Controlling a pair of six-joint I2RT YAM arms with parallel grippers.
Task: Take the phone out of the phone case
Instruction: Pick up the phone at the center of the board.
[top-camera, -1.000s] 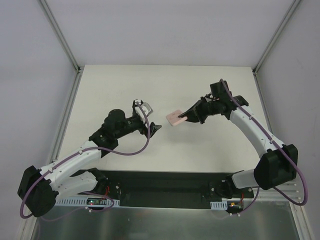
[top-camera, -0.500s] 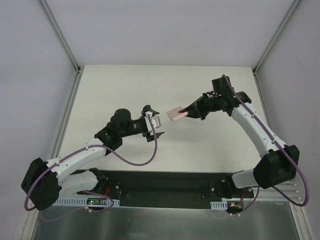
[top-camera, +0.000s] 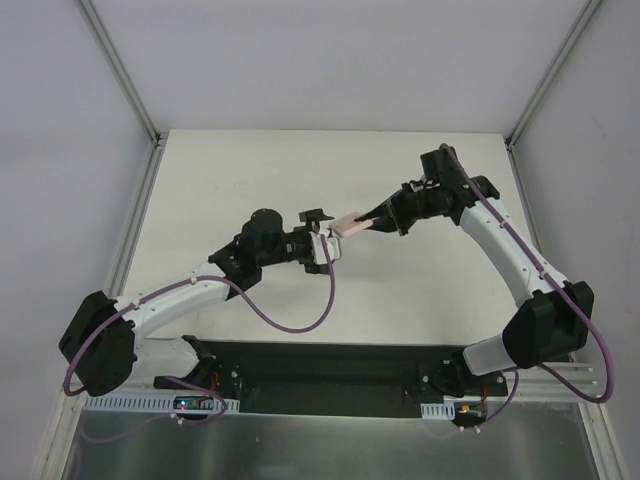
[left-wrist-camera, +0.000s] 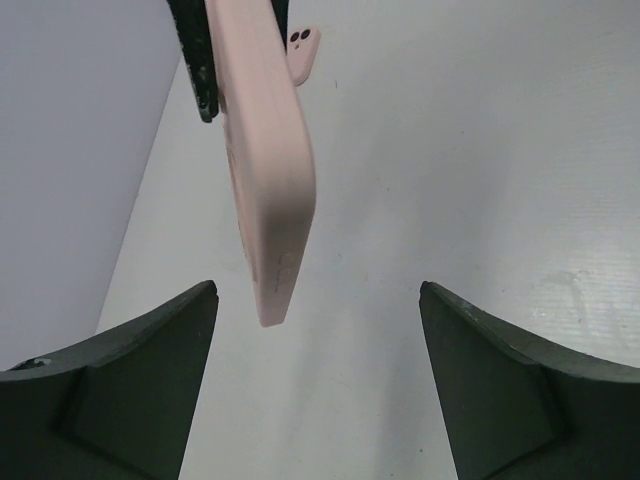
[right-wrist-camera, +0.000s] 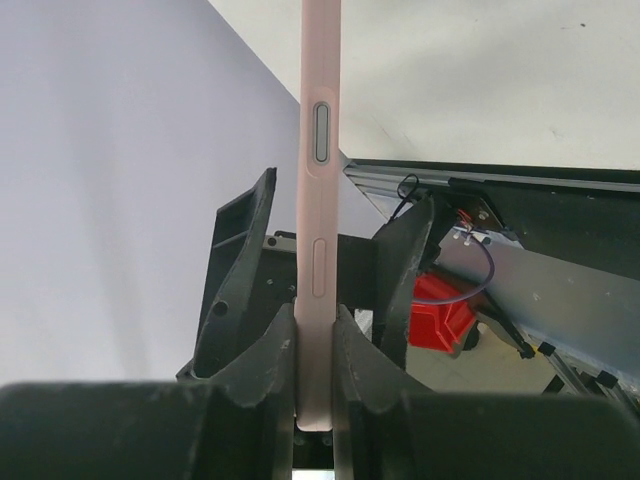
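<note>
— Phone (top-camera: 350, 223), where now?
— Above the table (top-camera: 250, 180), in its pink case (left-wrist-camera: 270, 170), one end clamped in the right gripper (top-camera: 378, 222). The left gripper (top-camera: 326, 243) has swung in, jaws apart, flanking the free end; likely ready to grasp.

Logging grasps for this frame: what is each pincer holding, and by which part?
Right pincer grips the pink phone case by one end, clamping its flat faces. Left pincer holds nothing: it is open around the free end, not touching.
</note>
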